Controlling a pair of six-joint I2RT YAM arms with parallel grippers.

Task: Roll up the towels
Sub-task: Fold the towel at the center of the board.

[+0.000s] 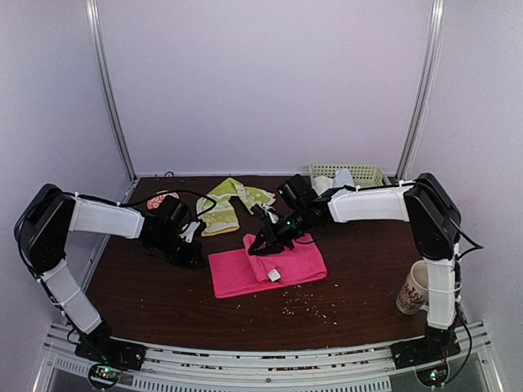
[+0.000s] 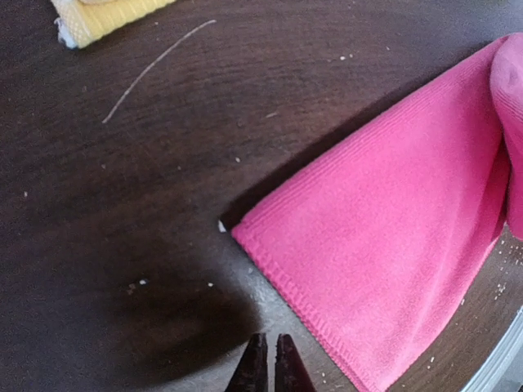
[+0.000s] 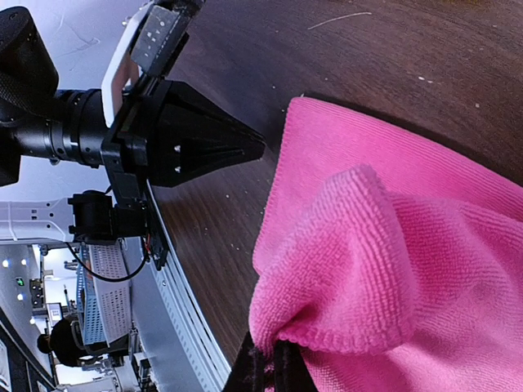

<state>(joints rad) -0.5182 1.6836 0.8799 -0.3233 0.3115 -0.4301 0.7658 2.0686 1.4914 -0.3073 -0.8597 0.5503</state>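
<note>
The hot-pink towel (image 1: 265,268) lies on the dark table, its right end folded back over itself. My right gripper (image 1: 263,246) is shut on that folded edge; in the right wrist view the pink towel (image 3: 392,269) bunches over the black fingertips (image 3: 263,369). My left gripper (image 1: 194,255) is shut and empty, just off the pink towel's (image 2: 392,237) left corner, its tips (image 2: 270,363) above bare wood. The yellow-green patterned towel (image 1: 231,201) lies crumpled further back; its yellow edge (image 2: 106,16) shows in the left wrist view.
A cream basket (image 1: 353,174) with white and light-blue cloths stands at the back right. A patterned mug (image 1: 414,288) sits by the right arm's base. A red-patterned item (image 1: 160,200) lies at the back left. Crumbs (image 1: 306,306) dot the table in front of the pink towel.
</note>
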